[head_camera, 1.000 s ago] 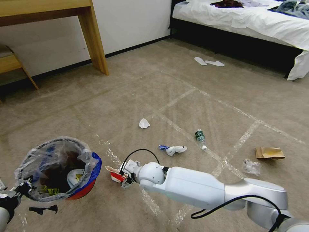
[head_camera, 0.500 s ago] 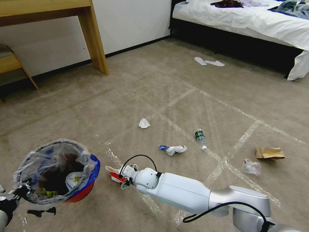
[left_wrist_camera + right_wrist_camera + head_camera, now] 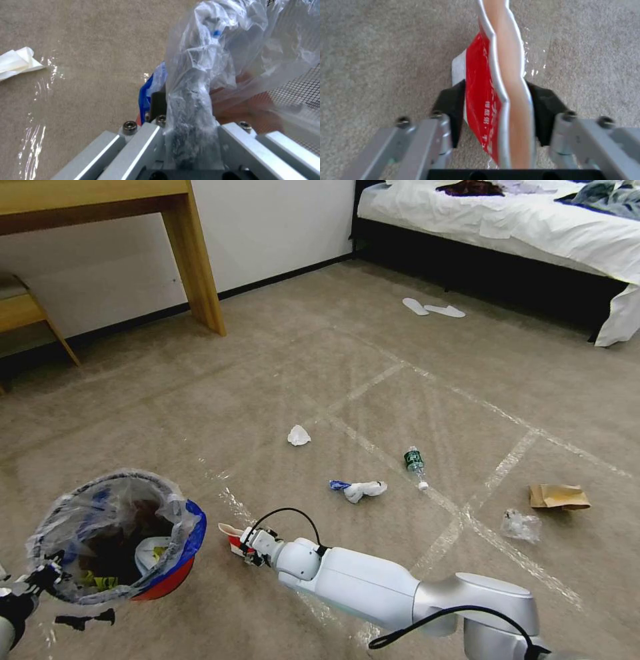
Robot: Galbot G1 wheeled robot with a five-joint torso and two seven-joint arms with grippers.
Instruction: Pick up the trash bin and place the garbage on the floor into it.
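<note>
Trash bin (image 3: 175, 553) rim hangs just beside right hand's (image 3: 248, 551) pinched cup (image 3: 493, 100).

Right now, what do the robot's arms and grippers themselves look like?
The right arm has a glossy white forearm shell, a rounded white wrist and silver-grey joint housings, with a thin black cable looping above the wrist and another by the elbow. The right gripper has silver metal linkage bars with screw heads and black jaws. The left gripper shows the same silver bars and bolts.

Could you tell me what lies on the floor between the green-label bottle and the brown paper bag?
In the head view, only bare carpet crossed by a clear tape strip lies between the bottle and the paper bag.
</note>
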